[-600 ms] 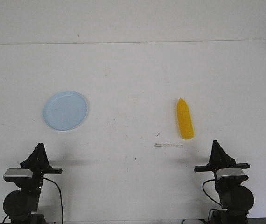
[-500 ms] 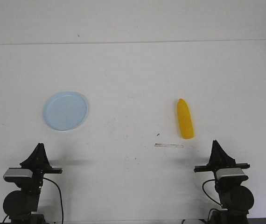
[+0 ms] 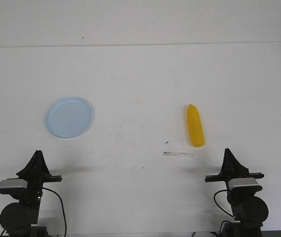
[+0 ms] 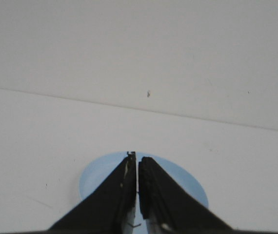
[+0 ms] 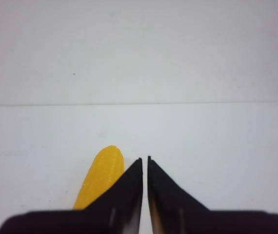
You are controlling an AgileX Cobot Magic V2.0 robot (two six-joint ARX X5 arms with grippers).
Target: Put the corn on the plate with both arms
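The yellow corn (image 3: 195,125) lies flat on the white table at the right, its pointed end away from me. It also shows in the right wrist view (image 5: 101,176), partly behind one finger. The pale blue plate (image 3: 69,117) sits empty at the left and shows in the left wrist view (image 4: 100,170) behind the fingers. My left gripper (image 3: 36,157) is shut and empty, near the table's front edge, short of the plate. My right gripper (image 3: 228,153) is shut and empty, near the front edge, just right of the corn's blunt end.
A thin grey strip (image 3: 178,154) lies on the table just left of the corn's blunt end. A small dark speck (image 3: 167,143) sits near it. The table's far edge (image 3: 140,45) meets a plain white wall.
My left arm has shifted a little to the left and very slightly away from the front edge. The right arm, the corn and the plate have not moved.
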